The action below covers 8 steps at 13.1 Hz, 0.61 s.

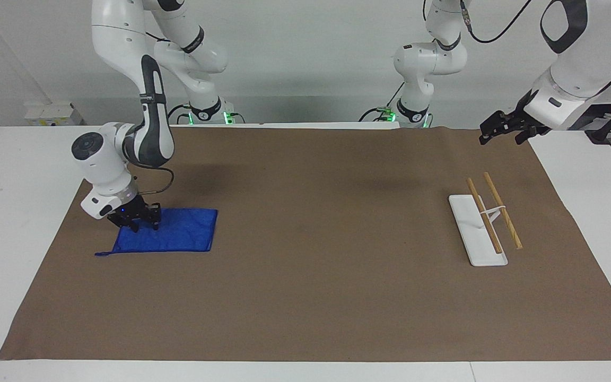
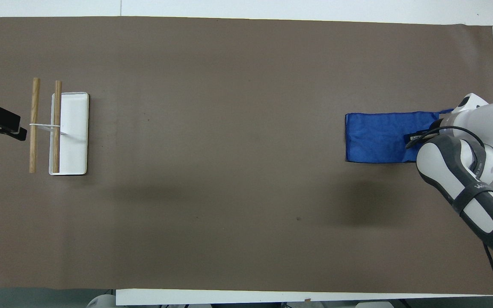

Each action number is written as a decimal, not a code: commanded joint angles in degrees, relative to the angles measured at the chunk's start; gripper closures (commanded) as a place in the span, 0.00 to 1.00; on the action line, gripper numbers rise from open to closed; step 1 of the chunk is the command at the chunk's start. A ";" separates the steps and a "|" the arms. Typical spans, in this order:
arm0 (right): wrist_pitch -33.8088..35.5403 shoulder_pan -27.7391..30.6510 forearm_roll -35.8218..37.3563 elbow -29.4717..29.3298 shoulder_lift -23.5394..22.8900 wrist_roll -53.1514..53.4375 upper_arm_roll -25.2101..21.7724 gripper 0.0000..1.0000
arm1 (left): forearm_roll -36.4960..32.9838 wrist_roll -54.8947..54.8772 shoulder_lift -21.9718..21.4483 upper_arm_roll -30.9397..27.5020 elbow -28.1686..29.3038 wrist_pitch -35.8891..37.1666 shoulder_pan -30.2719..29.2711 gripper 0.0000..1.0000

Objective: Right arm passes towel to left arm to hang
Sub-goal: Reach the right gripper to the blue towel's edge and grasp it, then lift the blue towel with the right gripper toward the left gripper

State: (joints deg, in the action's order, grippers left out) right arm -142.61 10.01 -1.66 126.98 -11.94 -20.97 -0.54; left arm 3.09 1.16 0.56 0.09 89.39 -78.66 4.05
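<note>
From my remote station I see the right gripper [image 1: 139, 225] pressed down onto the towel [image 1: 170, 236], at the end of the cloth nearest the right arm's end of the table. Its jaws are drawn in narrow, with the fingertips [image 1: 153, 225] on the blue fabric; I cannot tell whether cloth is pinched between them. The towel lies flat on the brown mat [image 1: 305, 297] and stretches away from those jaws toward the table's middle. A thin loop tail [image 1: 102, 254] trails from the corner just beside the jaws, on the side farther from the robots. The right arm [image 1: 146, 127] bends down steeply over this spot.

The left gripper [image 1: 498, 130] hangs in the air over the mat's edge at the left arm's end of the table, well apart from the towel. Its jaws stand wide with nothing between them, and the left arm [image 1: 576, 58] waits. Near those jaws, toward the table's middle, stands a white rack [image 1: 467, 223] with 2 wooden rods [image 1: 502, 209] across it.

In the overhead view the towel [image 2: 379, 137] shows beside the right arm's wrist.
</note>
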 commanded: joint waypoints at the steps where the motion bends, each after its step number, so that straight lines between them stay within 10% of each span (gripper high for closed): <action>1: -0.39 0.80 0.87 0.81 -0.10 -1.18 0.46 1.00 | -0.10 0.33 -0.65 -0.18 0.17 0.87 0.08 0.00; 8: 17.50 -0.25 0.61 -6.73 4.46 18.02 4.30 1.00 | -0.10 0.33 -0.65 -0.18 0.17 0.87 0.08 0.00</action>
State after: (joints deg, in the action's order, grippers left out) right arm -131.26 9.81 -1.66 122.89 -9.85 -9.63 1.21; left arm 3.09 1.16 0.56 0.09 89.39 -78.66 4.05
